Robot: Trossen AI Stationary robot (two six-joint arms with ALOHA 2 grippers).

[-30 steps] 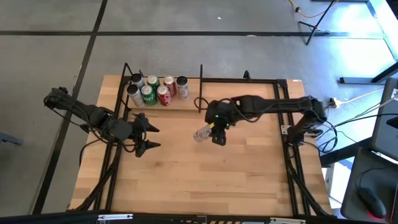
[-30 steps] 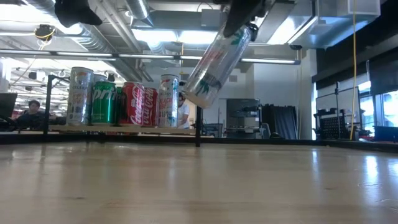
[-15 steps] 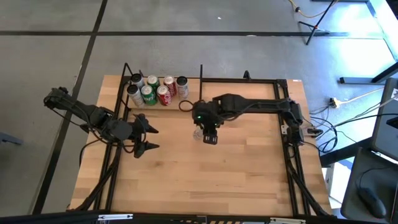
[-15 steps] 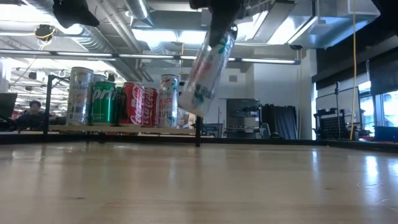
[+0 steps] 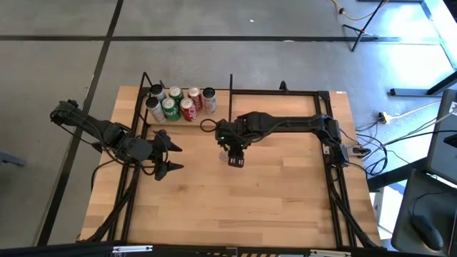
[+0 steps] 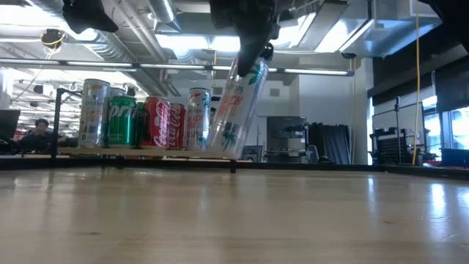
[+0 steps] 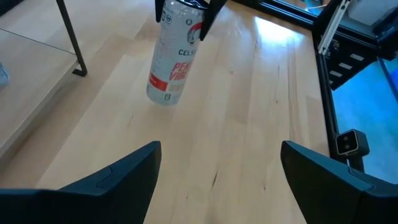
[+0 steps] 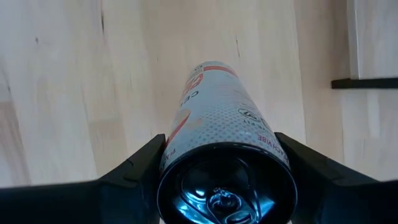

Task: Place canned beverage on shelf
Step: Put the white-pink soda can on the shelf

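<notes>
My right gripper [image 5: 233, 153] hangs over the middle of the table, shut on a tall slim white can [image 6: 234, 106] with red lettering [image 7: 177, 65]. The shelf [image 5: 187, 120], a narrow light-wood board in black rods, stands at the far left of the table. Several cans [image 6: 139, 117] stand upright on it, filling its left part. The held can hangs just in front of the shelf's right end. My left gripper [image 5: 168, 153] waits open near the table's left side, pointing toward the held can, its fingers [image 7: 134, 171] wide apart. My right gripper pinches the can between its two fingers [image 8: 140, 171] at the top end [image 8: 227, 155], one finger on each side of the wall just under the rim. The fingers come from above, pointing steeply down. The can hangs below them, lifted clear and tilted, its bottom [image 6: 222, 147] toward the shelf.
A black upright rod [image 7: 68, 37] marks the shelf's right end, close to the held can. Black frame rails [image 5: 332, 153] run along the table's right and far sides. Bare wooden tabletop [image 5: 235, 200] lies in front of both arms.
My right gripper has carried the can toward the table's left edge and the shelf, sinking a little. It has tipped to point more steeply down, so the can now hangs closer to upright than before. The grip stays shut on the can.
</notes>
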